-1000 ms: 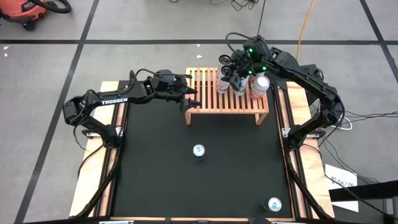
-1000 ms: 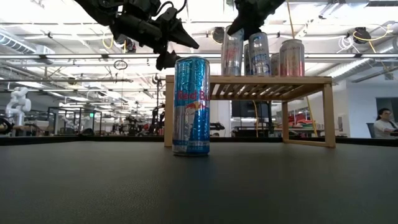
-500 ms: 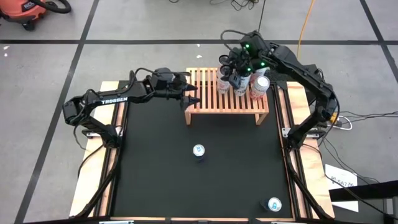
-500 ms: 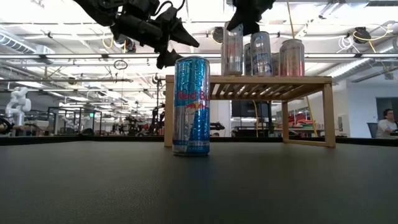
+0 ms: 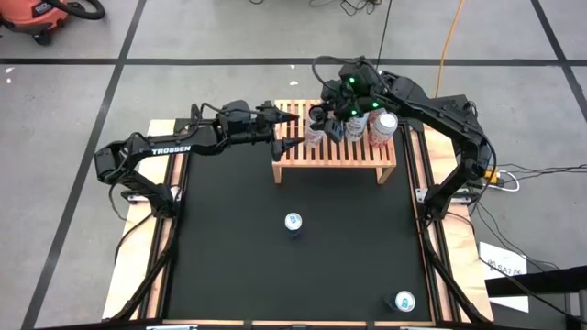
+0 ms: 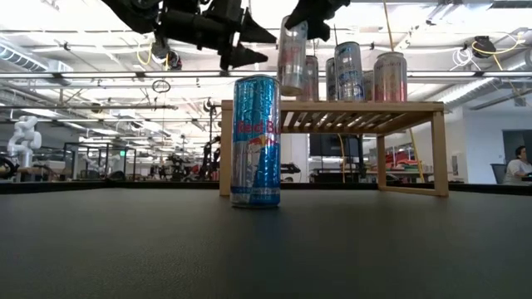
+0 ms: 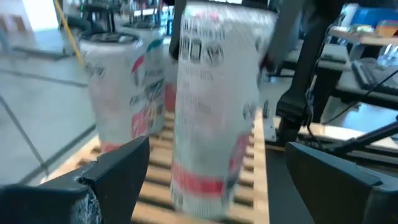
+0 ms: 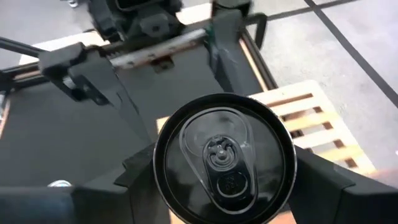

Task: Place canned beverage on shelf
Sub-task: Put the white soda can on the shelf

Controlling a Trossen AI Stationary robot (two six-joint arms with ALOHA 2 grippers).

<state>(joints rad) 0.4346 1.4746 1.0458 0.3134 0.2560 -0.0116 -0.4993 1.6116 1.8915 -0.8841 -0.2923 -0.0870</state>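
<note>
The right tool (image 5: 323,125) is clamped on a silver can (image 6: 292,55) lifted above the shelf (image 5: 336,154), the left tool (image 5: 292,128) spread apart beside it, and two cans wait on the worktop (image 5: 229,257)

An orange and black shop vacuum (image 5: 41,16) sits on the gray floor past the far left corner of the table. A yellow cord (image 5: 448,41) runs across the floor behind the table, and white paper (image 5: 503,259) lies on the floor at the right. A person (image 6: 521,163) seems to sit far back in the room.
</note>
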